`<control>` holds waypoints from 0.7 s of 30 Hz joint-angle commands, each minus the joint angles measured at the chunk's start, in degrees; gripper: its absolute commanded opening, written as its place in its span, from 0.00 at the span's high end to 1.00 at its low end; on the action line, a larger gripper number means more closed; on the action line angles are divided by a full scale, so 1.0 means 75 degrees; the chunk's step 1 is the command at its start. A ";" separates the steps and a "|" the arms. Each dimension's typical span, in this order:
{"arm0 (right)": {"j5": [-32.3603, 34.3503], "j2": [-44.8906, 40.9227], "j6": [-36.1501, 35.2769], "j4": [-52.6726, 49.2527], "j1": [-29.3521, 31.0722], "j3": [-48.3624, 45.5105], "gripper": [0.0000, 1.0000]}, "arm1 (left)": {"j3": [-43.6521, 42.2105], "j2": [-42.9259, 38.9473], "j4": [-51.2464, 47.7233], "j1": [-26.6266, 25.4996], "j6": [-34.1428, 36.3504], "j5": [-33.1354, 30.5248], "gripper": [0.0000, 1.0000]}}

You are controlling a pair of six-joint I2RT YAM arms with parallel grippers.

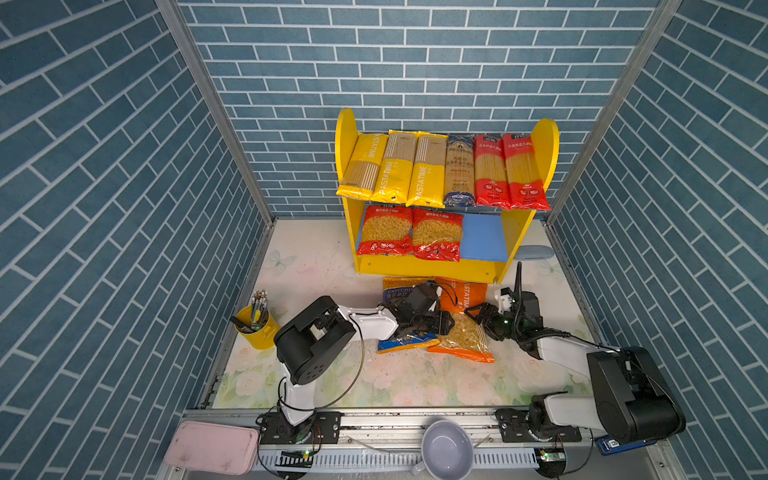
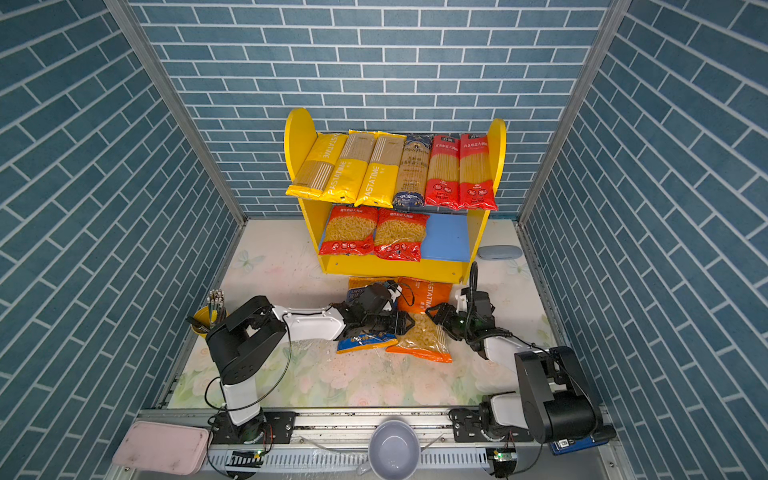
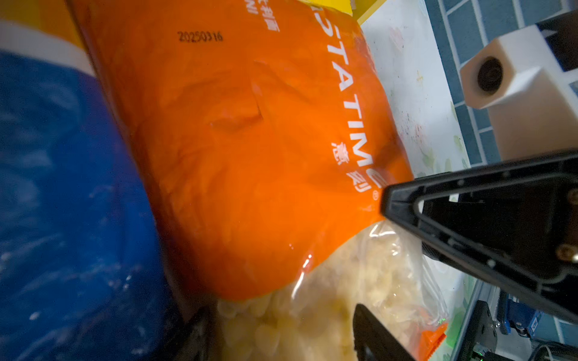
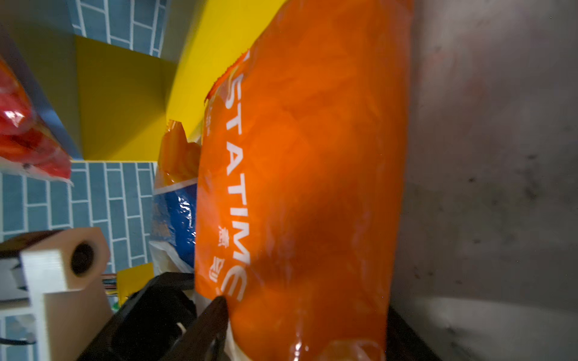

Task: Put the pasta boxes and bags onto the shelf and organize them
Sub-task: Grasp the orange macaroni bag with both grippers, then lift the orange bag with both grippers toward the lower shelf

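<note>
A yellow cup (image 1: 259,336) of pencils was seen at the left edge of the table (image 1: 316,257). Nearer the middle, a blue bag (image 1: 405,344) and an orange bag (image 1: 464,338) of short pasta were pictured lying side by side on the table, just in front of the shelf (image 1: 432,271). The left gripper (image 1: 444,324) was set with its jaws parted astride the orange bag's clear part; a firm grip could not be confirmed. The right gripper (image 1: 473,319) was likewise placed across the bag's opposite edge, its hold equally unclear. On the shelf, six long packs (image 1: 459,170) were laid across the upper tier and two red bags (image 1: 386,230) on the blue lower board (image 1: 484,237), shown bare at its right.
</note>
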 commanded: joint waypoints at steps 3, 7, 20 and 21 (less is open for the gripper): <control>0.0234 -0.0232 -0.0119 -0.0436 0.0216 0.0057 0.59 | -0.0194 -0.0257 -0.0043 0.0023 0.0282 0.0269 0.28; 0.0443 -0.1089 -0.0285 -0.1200 0.0221 0.0181 0.73 | -0.0412 -0.0950 0.0004 0.0198 0.0411 0.0471 0.27; 0.0879 -0.2849 -0.0263 -0.4325 0.0225 0.1536 0.97 | -0.0743 -0.1984 0.0122 0.0478 0.0265 0.0549 0.24; 0.0892 -0.2950 -0.0308 -0.4648 0.0225 0.1734 0.98 | -0.0758 -0.2062 0.0082 0.0483 0.0275 0.0521 0.24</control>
